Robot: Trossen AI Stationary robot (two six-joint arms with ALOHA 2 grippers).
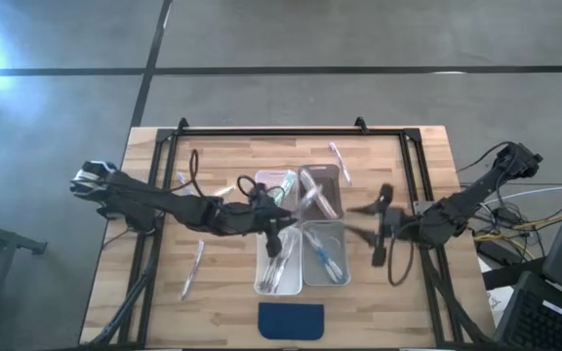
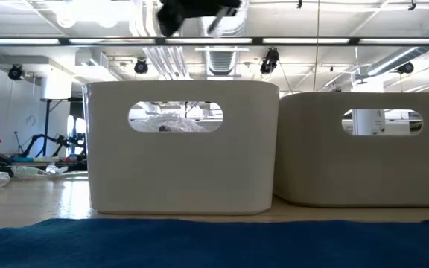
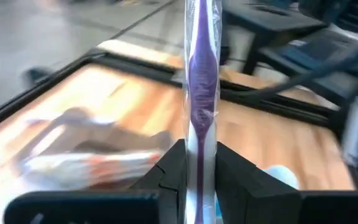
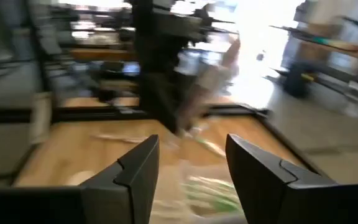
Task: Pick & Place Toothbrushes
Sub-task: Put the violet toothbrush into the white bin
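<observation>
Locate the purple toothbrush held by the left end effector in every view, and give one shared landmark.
High view: not distinguishable; left end effector sits over the bins.
Low view: not in it.
Left wrist view: purple toothbrush upright at centre, clamped between the fingers.
Right wrist view: not identifiable.
Shared landmark: the wooden table.

High cam straight down on table (image 1: 222,156), low cam level w/ tabletop, close in front of bins (image 2: 181,149), both show bins

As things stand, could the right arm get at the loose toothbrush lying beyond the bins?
Probably yes: the right gripper is open and empty, and the toothbrush lies bare on the table, nothing between them.
</observation>
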